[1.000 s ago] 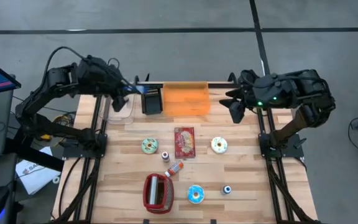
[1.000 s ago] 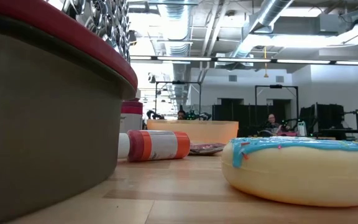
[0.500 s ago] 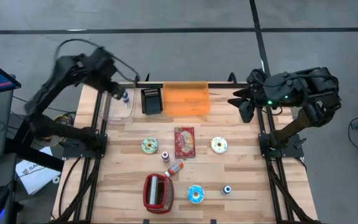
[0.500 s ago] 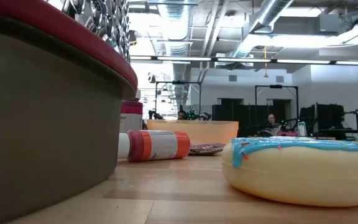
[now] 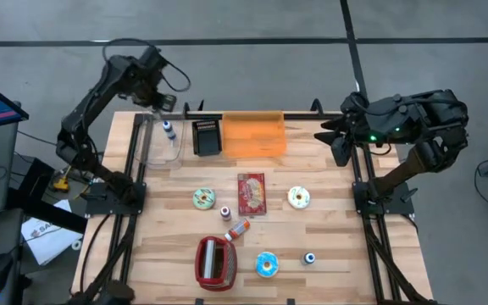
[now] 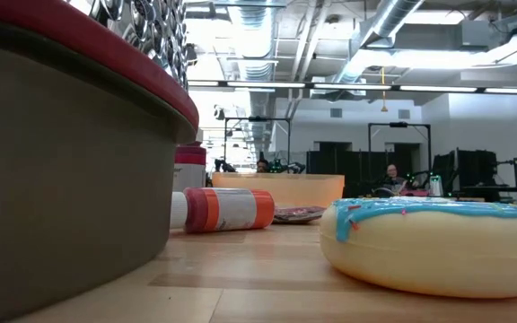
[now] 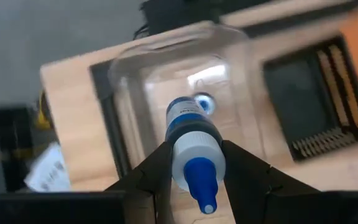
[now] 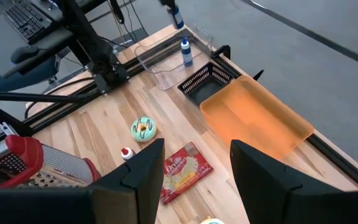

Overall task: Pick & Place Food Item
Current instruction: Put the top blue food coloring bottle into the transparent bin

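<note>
Since the earlier frame, our left gripper [image 7: 194, 180] has lowered toward the clear bin [image 5: 161, 144] at the table's far left corner, fingers clamped on a small blue-capped bottle [image 7: 193, 149]. A second bottle [image 5: 169, 130] stands inside that bin. Our right gripper [image 5: 339, 146] hangs over the table's right edge, fingers apart, holding nothing. Beside the bin sits a black basket [image 5: 207, 136]

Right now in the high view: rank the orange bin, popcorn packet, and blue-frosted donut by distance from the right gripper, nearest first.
From the right gripper, at the table's far right edge:
1. Orange bin, at the far edge, centre.
2. Popcorn packet, mid-table.
3. Blue-frosted donut, near the front edge.
</note>
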You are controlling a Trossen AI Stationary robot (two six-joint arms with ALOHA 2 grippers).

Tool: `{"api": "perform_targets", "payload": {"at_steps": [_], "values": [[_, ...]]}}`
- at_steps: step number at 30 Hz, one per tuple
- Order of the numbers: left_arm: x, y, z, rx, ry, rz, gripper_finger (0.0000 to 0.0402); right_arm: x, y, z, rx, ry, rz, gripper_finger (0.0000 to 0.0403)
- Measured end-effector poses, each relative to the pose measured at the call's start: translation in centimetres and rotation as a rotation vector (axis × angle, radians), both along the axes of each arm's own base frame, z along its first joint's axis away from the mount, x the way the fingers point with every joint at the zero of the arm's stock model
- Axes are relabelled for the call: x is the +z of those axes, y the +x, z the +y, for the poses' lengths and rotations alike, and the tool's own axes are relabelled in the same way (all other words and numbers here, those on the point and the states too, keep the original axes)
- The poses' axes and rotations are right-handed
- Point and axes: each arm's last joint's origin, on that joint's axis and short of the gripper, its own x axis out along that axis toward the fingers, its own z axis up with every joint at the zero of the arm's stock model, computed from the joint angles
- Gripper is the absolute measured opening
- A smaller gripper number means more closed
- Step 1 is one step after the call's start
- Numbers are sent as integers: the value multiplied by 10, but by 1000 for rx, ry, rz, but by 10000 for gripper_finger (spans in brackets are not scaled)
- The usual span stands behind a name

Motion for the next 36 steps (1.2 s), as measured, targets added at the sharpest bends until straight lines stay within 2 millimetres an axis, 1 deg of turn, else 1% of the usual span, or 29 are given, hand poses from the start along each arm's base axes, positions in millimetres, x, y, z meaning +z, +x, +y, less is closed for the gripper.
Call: {"api": "perform_targets", "payload": {"at_steps": [1, 3, 10, 14, 18, 22, 25, 29, 32, 36], "values": [[1, -5, 3, 33, 5, -21, 111, 0, 0, 0, 3, -5, 2, 175], [5, -8, 6, 89, 50, -89, 111, 0, 0, 0, 10, -13, 5, 175], [2, -6, 8, 292, 76, -156, 111, 0, 0, 0, 22, -35, 14, 175], [-9, -4, 11, 404, 93, -169, 111, 1, -2, -1, 31, -46, 15, 175], [-25, 0, 12, 496, 80, -166, 111, 3, -8, -2, 33, -45, 3, 175], [-34, 1, 13, 602, 113, -175, 111, 5, -15, -3, 33, -42, -14, 175], [-36, 2, 16, 729, 157, -229, 111, 7, -19, -4, 33, -37, -26, 175], [-41, 0, 16, 885, 162, -260, 111, 8, -22, -3, 41, -35, -33, 175], [-50, 0, 13, 998, 148, -263, 111, 8, -23, -2, 48, -35, -34, 175], [-59, 5, 10, 1168, 161, -321, 111, 8, -24, -3, 47, -34, -36, 175]]}}
